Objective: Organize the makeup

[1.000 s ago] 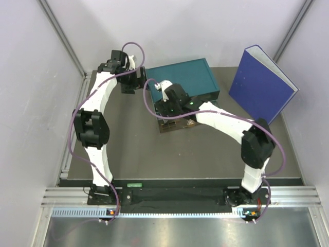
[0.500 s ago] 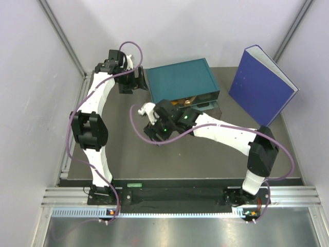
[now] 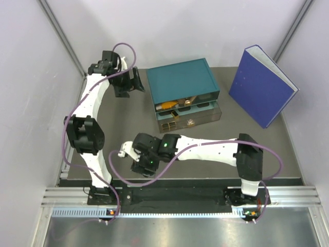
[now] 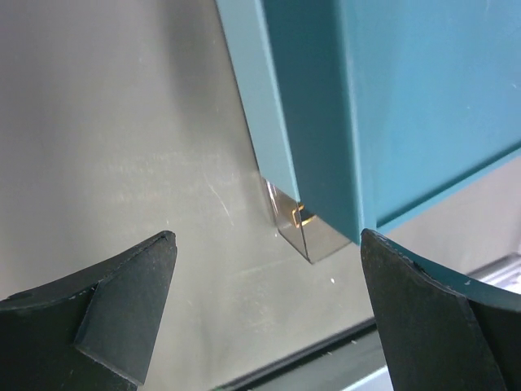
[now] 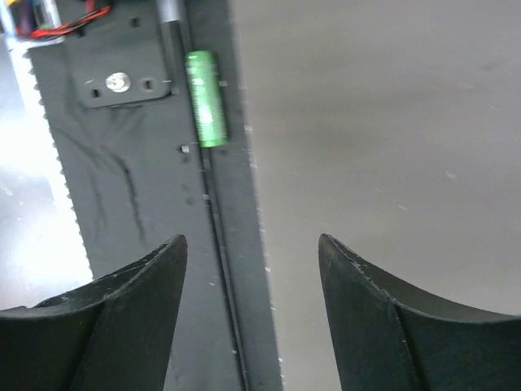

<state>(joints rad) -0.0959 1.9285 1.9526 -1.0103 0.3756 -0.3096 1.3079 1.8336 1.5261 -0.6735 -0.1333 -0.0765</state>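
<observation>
The job looks close to finished: of the two drawers of the teal drawer box [image 3: 180, 80] only the lower one stands pulled out toward the near side, and the makeup sits inside them. An orange tube [image 3: 167, 106] and some dark and gold pieces lie in the upper drawer [image 3: 201, 98]. A few small items, too small to name, lie in the clear lower drawer [image 3: 208, 116]. No loose cosmetics show on the bench [image 3: 205, 149] itself. The right hand [image 5: 252, 240] hovers low over the near left edge of the bench, its fingers spread wide with nothing between them. Just ahead of it a green capsule-shaped piece [image 5: 206, 98] lies on the black rail [image 5: 146, 204] along the near edge. If that piece belongs to the set, it is likely the last thing to collect. The left hand [image 4: 265, 244] is wide open and empty at the far left, beside the box's left wall. Shutting the lower drawer may also remain.
</observation>
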